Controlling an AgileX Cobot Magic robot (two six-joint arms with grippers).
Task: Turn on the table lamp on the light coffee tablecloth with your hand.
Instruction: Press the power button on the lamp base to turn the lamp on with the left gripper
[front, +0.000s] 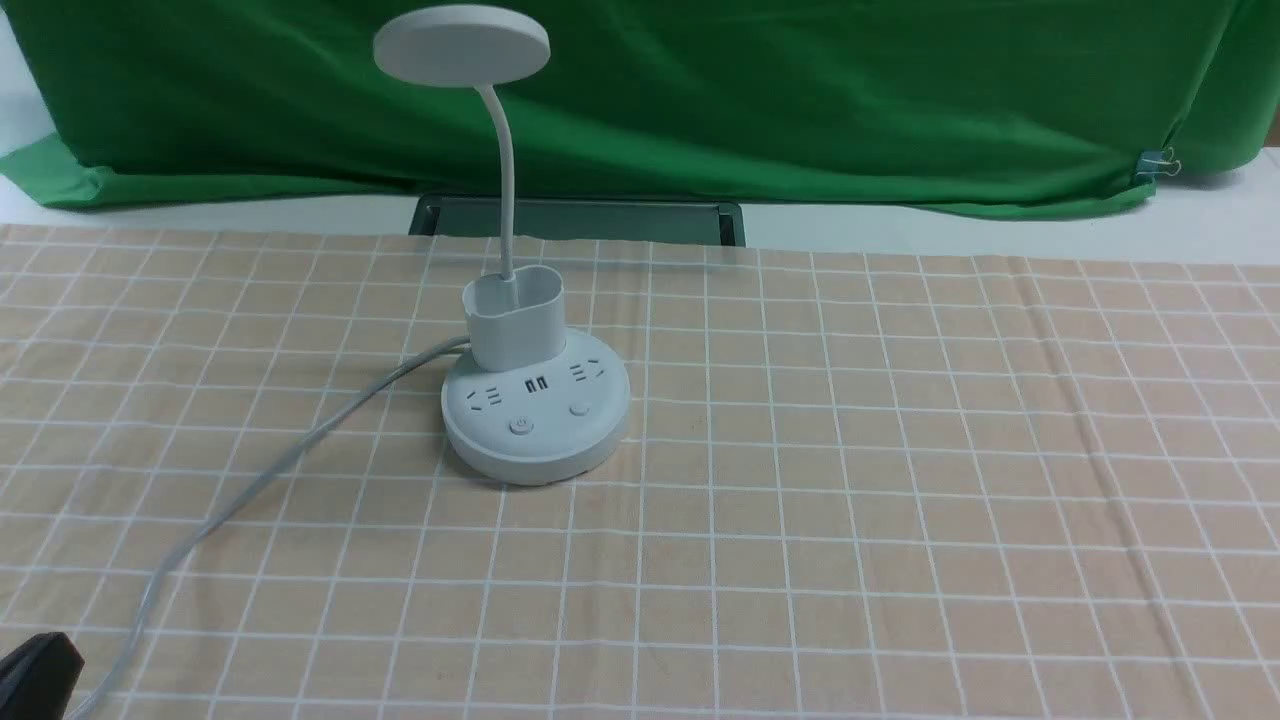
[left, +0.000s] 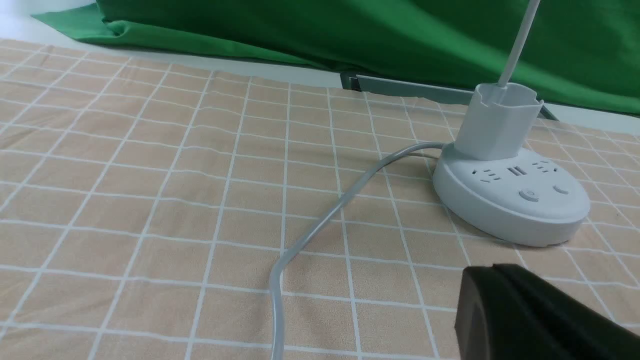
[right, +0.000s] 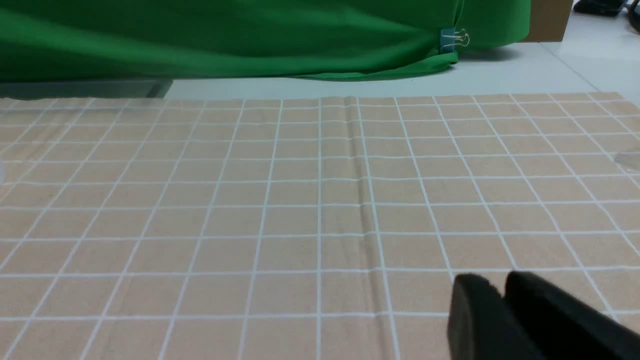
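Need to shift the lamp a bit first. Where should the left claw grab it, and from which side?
Probably the oval cup holder: rigid and upright, unlike the thin gooseneck. Approach level from the robot's left, closing across its narrower front-to-back depth, above the cord. The disc head overhangs, so coming from above looks cramped.

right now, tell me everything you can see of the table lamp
The table lamp is white, plastic-looking, upright: a flat round disc head on a curved gooseneck rising from an oval cup holder, on a round base with sockets and two buttons. It stands on the light coffee tablecloth; its grey cord trails toward the robot's left. Nothing else touches it.
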